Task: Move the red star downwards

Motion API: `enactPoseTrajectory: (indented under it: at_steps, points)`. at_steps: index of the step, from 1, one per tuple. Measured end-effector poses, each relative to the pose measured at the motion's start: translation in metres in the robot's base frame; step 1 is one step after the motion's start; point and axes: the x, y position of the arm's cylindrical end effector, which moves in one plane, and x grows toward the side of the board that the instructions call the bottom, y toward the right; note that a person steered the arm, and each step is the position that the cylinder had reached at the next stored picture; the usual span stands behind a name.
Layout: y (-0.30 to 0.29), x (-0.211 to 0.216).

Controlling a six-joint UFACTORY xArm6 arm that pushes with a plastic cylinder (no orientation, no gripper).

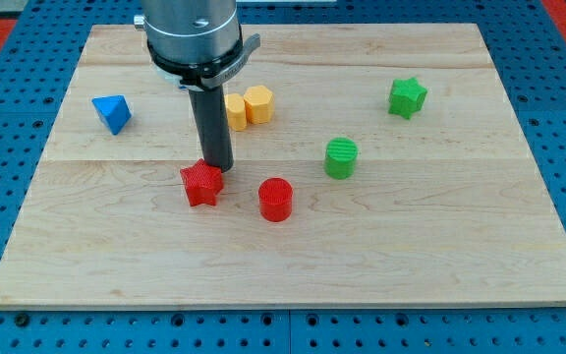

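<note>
Under everything lies a pale wooden board (293, 256) of 3 or 4 planks joined edge to edge, resting on a blue pegboard table (8, 128) dotted with holes. Red shows at the view's top corners, too cropped to identify.

On the board sit 8 blocks, one of them blue and mostly hidden behind the arm's housing. At the view's left is another blue block (112, 113), roughly pyramid-shaped. Near the top centre are 2 yellow-orange blocks touching each other: an orange one (236, 111), partly hidden behind the rod so its shape is unclear, and a yellow hexagon (258, 103) to its right. At the view's right are a green star (407, 96) and, lower and further left, a green cylinder (341, 157). The red star (201, 183) lies left of centre, with a red cylinder (275, 199) just to its right and slightly lower, apart from it.

My tip (217, 168) comes down at the red star's upper right edge, touching it or very nearly so; contact cannot be told for certain. The rod is a single piece, with nothing to open or close. The arm's grey housing (191, 34) is cut off by the view's top edge.
</note>
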Motion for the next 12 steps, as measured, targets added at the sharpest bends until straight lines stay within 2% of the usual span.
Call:
enactPoseTrajectory:
  at_steps: [1,2,4,5,7,8,9,10,11,12]
  points:
    - [-0.057,0.0]
    - [-0.085,-0.01]
    - [-0.106,-0.009]
    - [-0.106,0.014]
    - [-0.086,-0.004]
    - [-0.039,0.022]
    - [-0.018,0.053]
    - [-0.011,0.045]
    - [0.006,0.01]
    - [0.011,0.028]
